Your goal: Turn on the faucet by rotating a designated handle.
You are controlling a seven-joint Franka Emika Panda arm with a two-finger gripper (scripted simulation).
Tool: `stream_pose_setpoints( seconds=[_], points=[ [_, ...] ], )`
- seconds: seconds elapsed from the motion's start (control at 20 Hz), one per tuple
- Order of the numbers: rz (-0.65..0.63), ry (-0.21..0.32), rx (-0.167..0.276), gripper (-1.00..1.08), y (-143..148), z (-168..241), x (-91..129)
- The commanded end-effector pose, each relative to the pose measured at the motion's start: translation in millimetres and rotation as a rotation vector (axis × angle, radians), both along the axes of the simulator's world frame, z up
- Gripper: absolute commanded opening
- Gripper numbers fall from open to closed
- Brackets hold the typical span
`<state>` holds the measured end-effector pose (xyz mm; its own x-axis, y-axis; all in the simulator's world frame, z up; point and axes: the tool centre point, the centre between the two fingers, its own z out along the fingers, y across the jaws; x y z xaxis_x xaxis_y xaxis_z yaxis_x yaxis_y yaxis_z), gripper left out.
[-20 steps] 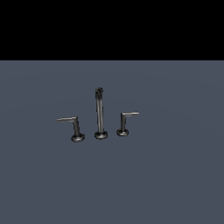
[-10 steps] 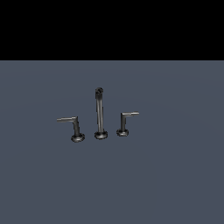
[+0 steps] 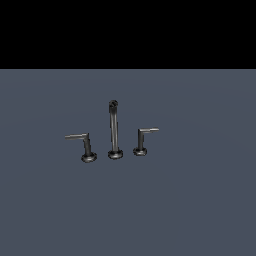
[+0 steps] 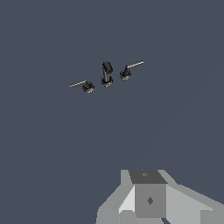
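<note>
None of the work shows as done yet. The faucet [image 3: 114,132] stands alone on the flat grey floor [image 3: 200,210]: a tall thin spout [image 3: 114,129] on a round base, with one bent lever on each side. The handle [image 3: 83,144] to be turned, the one with the slightly longer arm, is on the exterior view's left of the spout, its thin arm pointing away from the spout; the shorter-armed handle [image 3: 143,139] sits on the exterior view's right. Both lever arms lie roughly level.

The arm does not appear in the exterior view at all. In the wrist view only part of the gripper [image 4: 146,199] shows at the picture's edge, as grey blocks, and the faucet [image 4: 106,73] looks small and well apart from it, so the gripper appears high above and nowhere near contact. Its fingertips are out of sight, so I cannot tell how far open it is, and nothing visible suggests it has hold of anything.

Everything is left, by my reading: approach the longer handle [image 4: 81,85], get against its arm, and swing it around its post.
</note>
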<state>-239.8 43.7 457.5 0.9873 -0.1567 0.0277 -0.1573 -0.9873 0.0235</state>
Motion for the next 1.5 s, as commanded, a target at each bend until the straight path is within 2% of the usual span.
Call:
stream_pose_setpoints(
  seconds=[0.0, 0.65, 1.45],
  points=[
    [-0.049, 0.001, 0.002, -1.0, 9, -14, 4],
    [-0.321, 0.002, 0.012, -1.0, 58, -93, 34],
    [-0.637, 0.005, 0.028, -1.0, 105, -185, 88]
  ],
)
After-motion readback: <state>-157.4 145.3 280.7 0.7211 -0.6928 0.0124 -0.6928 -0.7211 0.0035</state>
